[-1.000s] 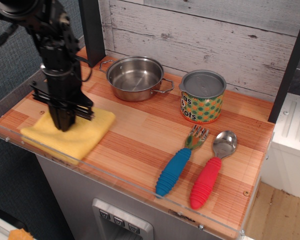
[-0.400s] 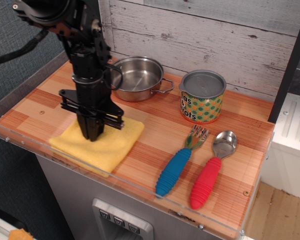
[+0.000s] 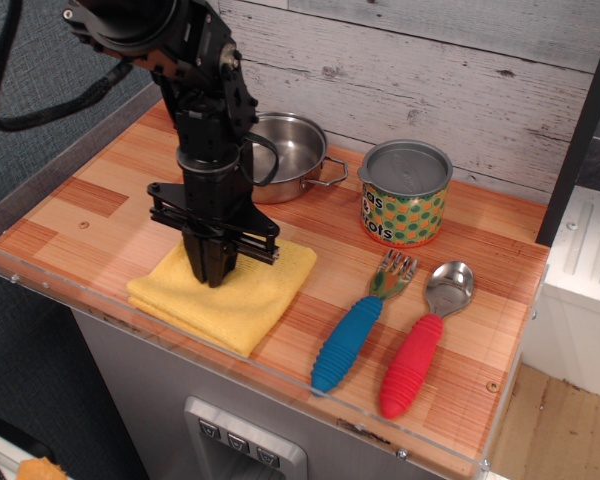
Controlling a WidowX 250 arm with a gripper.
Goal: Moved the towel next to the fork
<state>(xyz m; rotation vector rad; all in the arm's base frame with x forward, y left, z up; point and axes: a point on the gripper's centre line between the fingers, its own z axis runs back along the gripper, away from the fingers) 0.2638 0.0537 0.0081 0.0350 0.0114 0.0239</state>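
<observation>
The yellow towel [image 3: 242, 300] lies flat on the wooden counter near the front edge, left of centre. My black gripper [image 3: 216, 274] points straight down with its tips pressed into the towel; they look pinched on the cloth. The fork [image 3: 358, 322], with a blue ribbed handle and metal tines, lies to the right of the towel, a short gap between them. The towel's right edge is near the fork's handle.
A red-handled spoon [image 3: 425, 338] lies right of the fork. A steel pot [image 3: 284, 154] stands behind my arm and a dotted tin can [image 3: 405, 193] at the back. A clear raised rim [image 3: 280, 375] runs along the counter's front edge; a plank wall stands behind.
My gripper has moved right along the counter with the towel under its tips. The towel went from the far left to beside the fork.
</observation>
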